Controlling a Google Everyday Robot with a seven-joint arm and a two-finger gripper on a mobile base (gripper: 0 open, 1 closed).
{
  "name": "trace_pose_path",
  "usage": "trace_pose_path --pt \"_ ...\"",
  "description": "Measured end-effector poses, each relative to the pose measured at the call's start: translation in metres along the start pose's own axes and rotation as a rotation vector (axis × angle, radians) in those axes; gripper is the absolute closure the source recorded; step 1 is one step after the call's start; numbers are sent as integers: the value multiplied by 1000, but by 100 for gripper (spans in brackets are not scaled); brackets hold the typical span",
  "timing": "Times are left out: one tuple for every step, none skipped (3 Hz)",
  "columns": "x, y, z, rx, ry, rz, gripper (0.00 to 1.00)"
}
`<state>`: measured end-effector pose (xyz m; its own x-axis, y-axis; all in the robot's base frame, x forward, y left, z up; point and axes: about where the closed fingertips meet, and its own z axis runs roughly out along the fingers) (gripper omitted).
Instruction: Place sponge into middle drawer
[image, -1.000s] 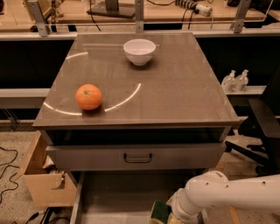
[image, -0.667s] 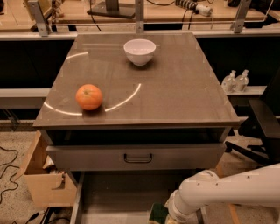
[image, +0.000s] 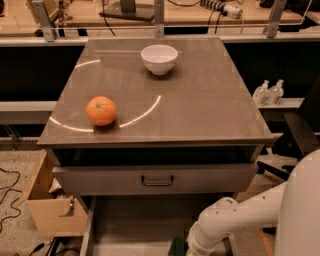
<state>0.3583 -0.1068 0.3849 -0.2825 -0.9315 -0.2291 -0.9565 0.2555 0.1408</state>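
The middle drawer (image: 132, 220) is pulled out below the cabinet, its flat grey floor showing. Over its front right part, at the bottom edge of the camera view, a small dark green piece of the sponge (image: 177, 247) shows. My gripper (image: 189, 250) is right against it at the end of the white arm (image: 235, 217); most of it is cut off by the frame's edge or hidden behind the wrist. Whether the sponge rests on the drawer floor cannot be told.
An orange (image: 101, 110) and a white bowl (image: 159, 58) sit on the cabinet top (image: 200, 110). The upper drawer front with a dark handle (image: 157, 180) is closed. A cardboard box (image: 47, 210) stands at the left, and bottles (image: 269, 92) and a chair at the right.
The arm has shifted left and lower over the open drawer. The green sponge has sunk a little toward the bottom edge. The orange and bowl have not moved.
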Motion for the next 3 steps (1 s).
trace_pose_path --pt "-3 1 15 -20 4 21 100" --pt "-3 2 15 -23 5 22 82" --pt "-3 3 16 -25 6 22 60"
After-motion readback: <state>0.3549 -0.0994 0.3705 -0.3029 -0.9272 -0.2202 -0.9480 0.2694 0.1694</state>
